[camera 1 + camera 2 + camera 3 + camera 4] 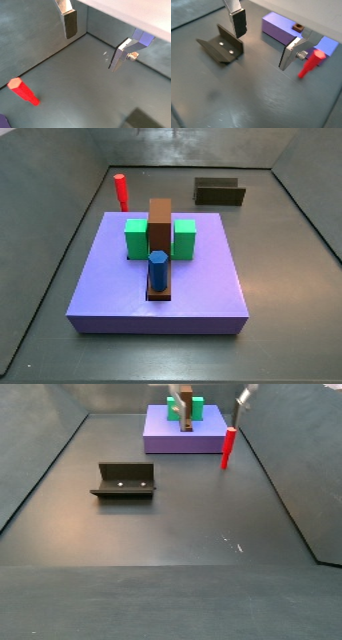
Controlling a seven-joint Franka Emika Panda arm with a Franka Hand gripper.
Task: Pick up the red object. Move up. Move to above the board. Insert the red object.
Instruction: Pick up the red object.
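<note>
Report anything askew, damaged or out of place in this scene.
Nothing stands out. The red object stands upright on the floor beside the board, the blue peg sits upright on it, and the gripper hangs open, empty, above the floor.

1. The claw [264, 41], at the top of both wrist views, has fingers [292, 52] of flat, brushed silver metal with matt dark pads; they stand apart.
2. The red object [310, 64] looks like smooth, slightly glossy plastic.
3. The board [160, 278] is a matt lavender slab, its brown bar [160, 238] evenly flat in tone.
4. The blue peg [158, 270] shows a soft sheen.
5. The fixture [126, 481] is dark, dull metal.
6. The floor [160, 534] is dark grey with faint scuffs and a low sheen.
</note>
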